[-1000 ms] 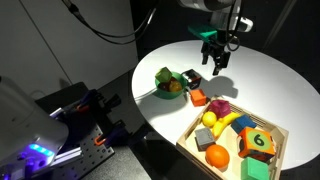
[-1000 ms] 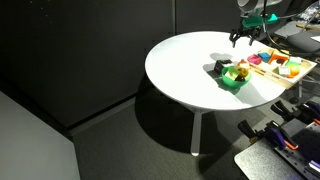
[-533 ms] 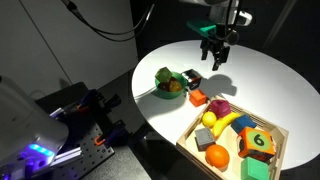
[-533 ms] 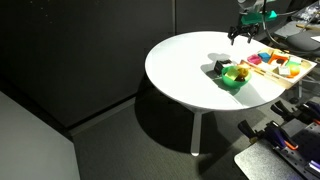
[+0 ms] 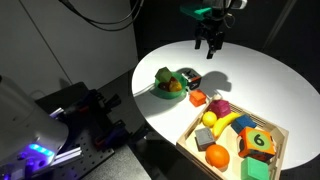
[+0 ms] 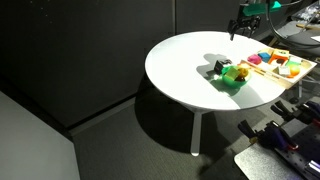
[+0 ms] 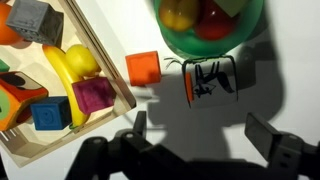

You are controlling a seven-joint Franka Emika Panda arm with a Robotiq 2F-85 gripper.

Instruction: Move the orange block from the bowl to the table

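One small orange block (image 7: 143, 68) sat on the table (image 7: 165, 110), just beside the bowl (image 7: 205, 25). Your gripper (image 7: 200, 135) hung above, wide and empty. The block looked light and hard; you could pinch its flat sides.

Dark room here: black wall panels (image 6: 80, 45) stand behind the round white table (image 6: 185, 60), and its top is brightly lit. Grey floor (image 6: 110, 140) below, with a shadow (image 6: 160, 118) pooled around the white leg (image 6: 195, 130). Beyond the table's edge, low down, a blue light (image 5: 37, 152) glows.
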